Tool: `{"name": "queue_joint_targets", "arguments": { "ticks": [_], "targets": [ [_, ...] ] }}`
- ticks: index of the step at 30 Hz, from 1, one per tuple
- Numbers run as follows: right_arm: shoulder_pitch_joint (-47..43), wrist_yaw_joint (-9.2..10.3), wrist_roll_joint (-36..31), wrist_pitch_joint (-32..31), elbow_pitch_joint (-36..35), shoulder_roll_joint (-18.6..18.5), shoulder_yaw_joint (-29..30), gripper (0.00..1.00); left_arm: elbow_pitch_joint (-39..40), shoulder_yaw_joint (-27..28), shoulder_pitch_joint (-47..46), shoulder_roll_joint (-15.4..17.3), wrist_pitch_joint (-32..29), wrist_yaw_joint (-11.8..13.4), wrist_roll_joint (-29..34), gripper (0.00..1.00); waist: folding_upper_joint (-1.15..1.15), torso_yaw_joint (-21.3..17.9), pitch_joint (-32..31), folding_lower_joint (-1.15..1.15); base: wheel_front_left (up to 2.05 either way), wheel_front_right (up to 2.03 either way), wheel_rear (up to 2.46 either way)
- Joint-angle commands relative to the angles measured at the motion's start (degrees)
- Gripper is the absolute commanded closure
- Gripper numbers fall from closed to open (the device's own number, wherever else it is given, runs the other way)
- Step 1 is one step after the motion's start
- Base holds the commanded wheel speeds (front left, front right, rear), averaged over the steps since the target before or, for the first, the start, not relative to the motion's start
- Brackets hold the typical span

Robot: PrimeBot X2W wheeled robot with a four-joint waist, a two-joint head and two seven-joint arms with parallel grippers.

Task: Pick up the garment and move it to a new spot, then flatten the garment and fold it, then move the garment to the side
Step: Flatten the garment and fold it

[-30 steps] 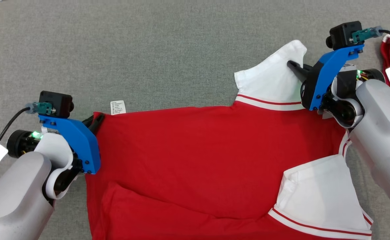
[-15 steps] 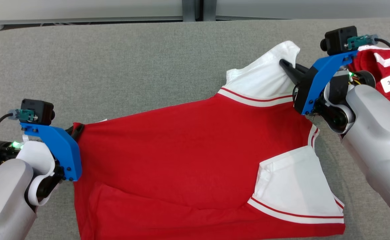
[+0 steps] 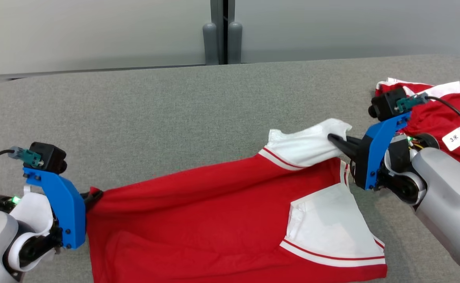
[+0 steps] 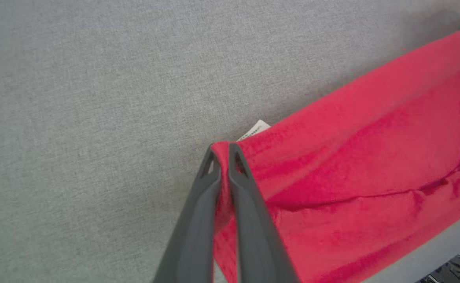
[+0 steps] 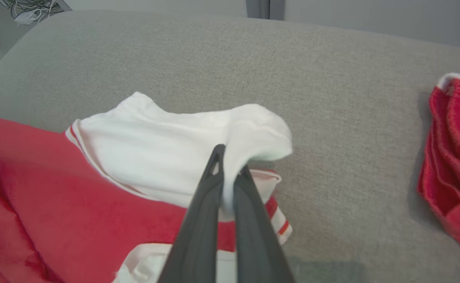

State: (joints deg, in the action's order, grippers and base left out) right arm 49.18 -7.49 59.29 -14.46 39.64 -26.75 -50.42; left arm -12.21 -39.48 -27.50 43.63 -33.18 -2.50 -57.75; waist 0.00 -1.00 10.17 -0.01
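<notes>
The garment (image 3: 198,220) is a red shirt with white sleeves and red-striped trim, stretched between both arms above the grey table. My left gripper (image 3: 94,195) is shut on its red hem corner at the lower left; the left wrist view shows the fingers (image 4: 223,151) pinching the red cloth (image 4: 352,157) beside a small white label (image 4: 253,129). My right gripper (image 3: 332,139) is shut on the far white sleeve (image 3: 304,145). In the right wrist view its fingers (image 5: 228,157) clamp the bunched white sleeve (image 5: 155,157). The near white sleeve (image 3: 328,224) lies folded over the red body.
A second red and white garment (image 3: 438,118) lies crumpled at the table's right end, also seen as the red bundle (image 5: 454,157) in the right wrist view. The grey table (image 3: 155,118) stretches wide beyond the shirt. A wall panel (image 3: 218,31) stands behind the table's far edge.
The head camera has tilted up, bringing the table's far edge and wall into view. Both grippers stay shut on the shirt, whose held edge now looks lifted and pulled taut.
</notes>
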Motion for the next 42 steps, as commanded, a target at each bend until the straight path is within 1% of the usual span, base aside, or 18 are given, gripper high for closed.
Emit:
{"name": "queue_joint_targets", "arguments": {
  "ticks": [1,5,9,16,17,18,19,20,21,22,25,28,31,33,35,38,40,42],
  "targets": [
    [-1.7,-0.01,0.8,-1.1,-0.6,-0.8,-0.6,1.0,1.4,0.2,1.4,0.8,-1.8,0.4,-1.6,1.0,0.0,-0.7,-1.1,0.01,0.0,0.0,0.0],
    [-3.5,-0.01,1.7,-3.6,-2.3,-1.7,-1.9,1.0,5.1,-0.3,3.8,2.3,-6.2,1.4,-5.0,1.0,0.0,-1.0,-2.1,0.01,0.0,0.0,0.0],
    [-5.5,-0.01,2.5,-6.1,-3.9,-2.8,-3.5,1.0,7.1,-1.0,5.7,3.0,-7.7,2.4,-5.8,1.0,0.0,-1.2,-2.6,0.01,0.0,0.0,0.0],
    [-8.5,-0.01,3.4,-10.0,-5.0,-4.4,-4.6,1.0,8.1,-2.5,8.3,3.1,-9.3,2.3,-7.0,1.0,0.0,-1.3,-3.6,0.01,0.0,0.0,0.0],
    [-8.9,-0.01,3.5,-10.6,-5.1,-4.5,-4.7,0.95,8.2,-2.6,8.5,2.9,-9.2,2.1,-7.2,0.69,0.0,-1.3,-3.9,0.01,0.0,0.0,0.0],
    [-9.4,-0.01,3.6,-11.3,-5.2,-4.7,-4.8,0.82,8.3,-2.6,8.8,2.7,-9.0,2.1,-7.3,0.15,0.0,-1.3,-4.0,0.01,0.0,0.0,0.0],
    [-9.4,-0.01,3.6,-11.3,-5.2,-4.7,-4.8,0.82,8.3,-2.6,8.8,2.7,-9.0,2.1,-7.3,0.15,0.0,-1.3,-4.0,0.01,0.0,0.0,0.0],
    [-10.0,-0.01,3.9,-12.0,-5.1,-4.8,-4.9,0.64,8.3,-2.9,9.3,2.6,-9.2,2.0,-7.7,0.0,0.0,-1.3,-4.3,0.01,0.0,0.0,0.0],
    [-10.5,-0.01,4.0,-12.8,-5.1,-4.9,-4.9,0.3,8.3,-3.0,9.7,2.6,-9.6,2.0,-7.9,0.0,0.0,-1.3,-4.6,0.01,0.0,0.0,0.0],
    [-11.0,-0.01,4.2,-13.5,-5.0,-5.1,-5.0,0.0,8.4,-3.1,9.9,2.7,-9.6,2.0,-8.1,0.0,0.0,-1.3,-4.8,0.01,0.0,0.0,0.0],
    [-12.5,-0.01,4.7,-14.7,-5.9,-5.6,-4.6,0.0,8.6,-2.5,10.3,3.1,-8.6,2.1,-8.1,0.0,0.0,-1.1,-5.9,0.01,0.0,0.0,0.0],
    [-14.2,-0.01,5.4,-14.9,-7.0,-6.7,-3.6,0.0,9.2,-1.3,10.6,3.7,-6.0,2.5,-7.3,0.0,0.0,-0.9,-7.5,0.01,0.0,0.0,0.0],
    [-15.9,-0.01,6.0,-13.3,-8.8,-8.0,-1.7,0.0,10.1,0.7,10.4,4.4,-0.8,3.3,-5.0,0.0,0.0,-0.8,-9.1,0.01,0.0,0.0,0.0],
    [-17.1,-0.01,6.4,-11.3,-10.6,-8.5,0.1,0.0,10.4,2.2,10.9,4.2,3.7,4.2,-3.4,0.0,0.0,-0.8,-10.1,0.01,0.0,0.0,0.0],
    [-17.8,-0.01,5.7,-7.7,-12.8,-9.4,2.5,0.0,11.0,3.8,11.6,3.9,8.5,5.1,-1.9,0.0,0.0,-0.9,-10.8,0.01,0.0,0.0,0.0],
    [-19.2,-0.01,3.6,1.4,-16.2,-9.7,7.4,0.0,11.6,6.2,13.2,3.1,15.9,7.7,0.4,0.0,0.0,-1.0,-11.2,0.01,0.0,0.0,0.0],
    [-20.5,-0.02,1.0,8.1,-17.8,-8.9,10.7,0.0,11.9,7.3,14.5,2.5,20.6,9.9,2.4,0.0,0.0,-1.1,-11.3,0.01,0.0,0.0,0.0],
    [-22.0,-0.01,-1.6,15.0,-18.9,-7.6,14.6,0.0,12.2,8.9,15.8,1.3,26.0,12.5,4.2,0.0,0.0,-1.1,-11.3,0.01,0.0,0.0,0.0]
  ]
}}
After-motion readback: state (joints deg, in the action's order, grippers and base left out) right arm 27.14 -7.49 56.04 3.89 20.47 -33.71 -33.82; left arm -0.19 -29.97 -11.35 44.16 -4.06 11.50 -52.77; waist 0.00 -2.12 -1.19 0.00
